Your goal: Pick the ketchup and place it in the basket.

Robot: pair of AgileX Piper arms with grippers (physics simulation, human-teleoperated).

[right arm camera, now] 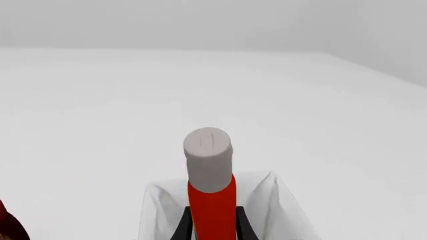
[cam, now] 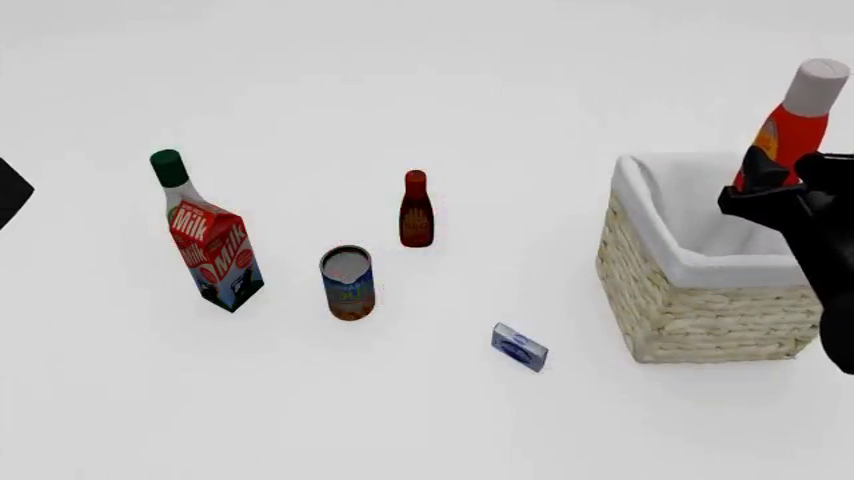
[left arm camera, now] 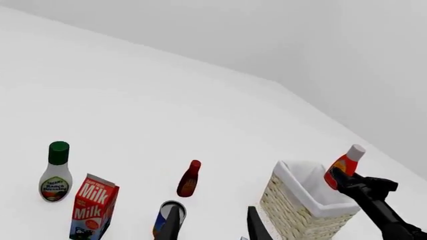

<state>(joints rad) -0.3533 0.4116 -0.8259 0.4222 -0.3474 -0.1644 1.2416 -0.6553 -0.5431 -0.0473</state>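
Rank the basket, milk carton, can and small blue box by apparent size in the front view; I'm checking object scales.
1. basket
2. milk carton
3. can
4. small blue box
All sit at fairly similar depth, so the order seems reliable.

Setting is a simulated test scene, not a lived-in room: the counter (cam: 427,90) is a featureless white plane meeting blank grey-white walls, with flat, even lighting and no furnishings. Grocery items stand spaced apart as test props: a milk carton (cam: 214,255) and green-capped dressing bottle (cam: 171,180) at 9 o'clock, a can (cam: 347,283) and small dark bottle (cam: 416,209) near centre, and a wicker basket (cam: 701,300) at 3 o'clock. A black robot arm (cam: 814,240) at the right edge confirms a manipulation rig.
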